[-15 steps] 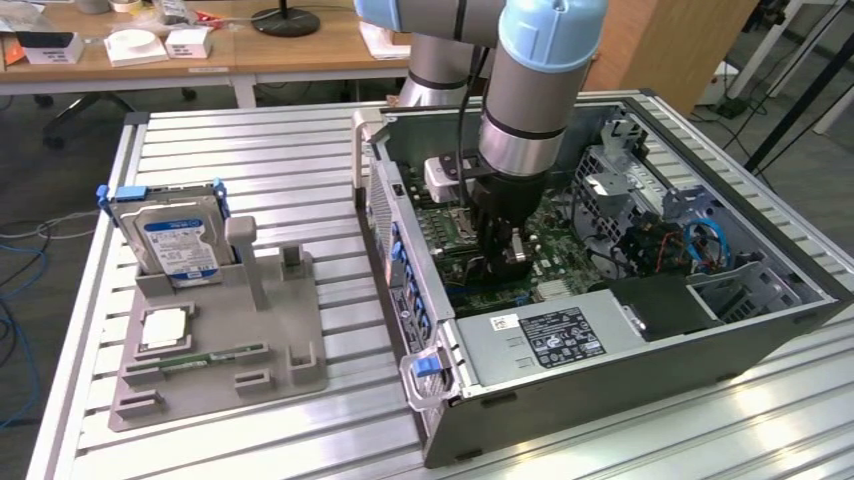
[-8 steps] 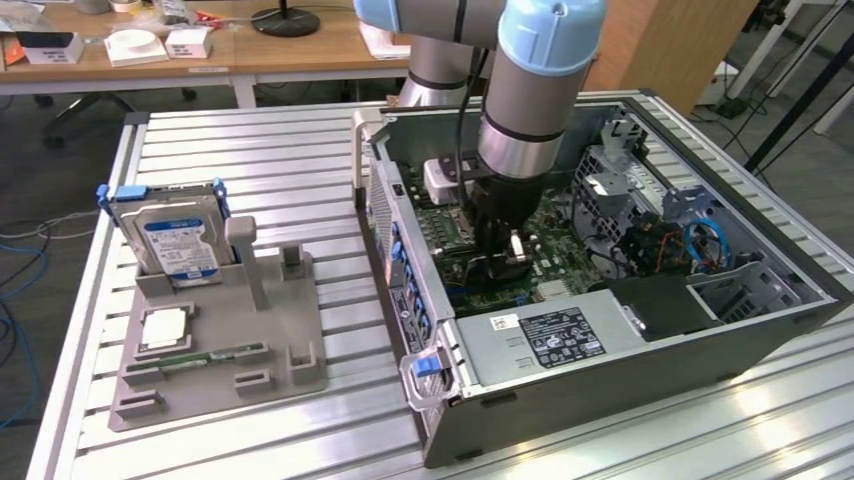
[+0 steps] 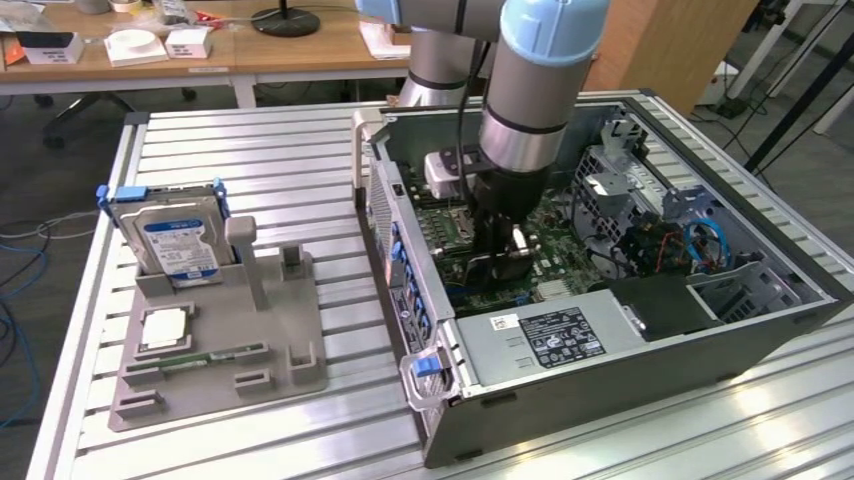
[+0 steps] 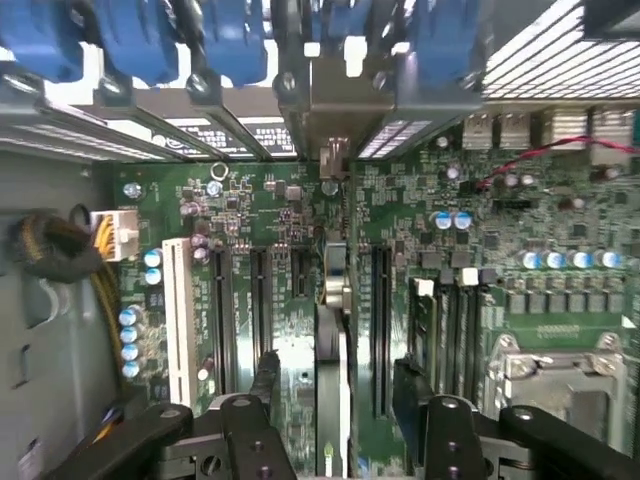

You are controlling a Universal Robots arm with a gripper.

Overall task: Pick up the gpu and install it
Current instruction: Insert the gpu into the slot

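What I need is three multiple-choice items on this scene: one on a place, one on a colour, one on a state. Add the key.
1. Where is the gpu?
A. On the grey holder
B. On the wooden desk
C. Standing edge-on on the motherboard inside the case

2. What colour is the hard drive label?
A. Blue
B. Red
C. Yellow

3. How is the pincer?
A. Shut on the hard drive
B. Open, fingers on either side of the gpu
C. Shut on a cable

Key: C, the wrist view shows the card upright among the slots; A, the label shows blue in the exterior view; B, gaps show between each finger and the card.
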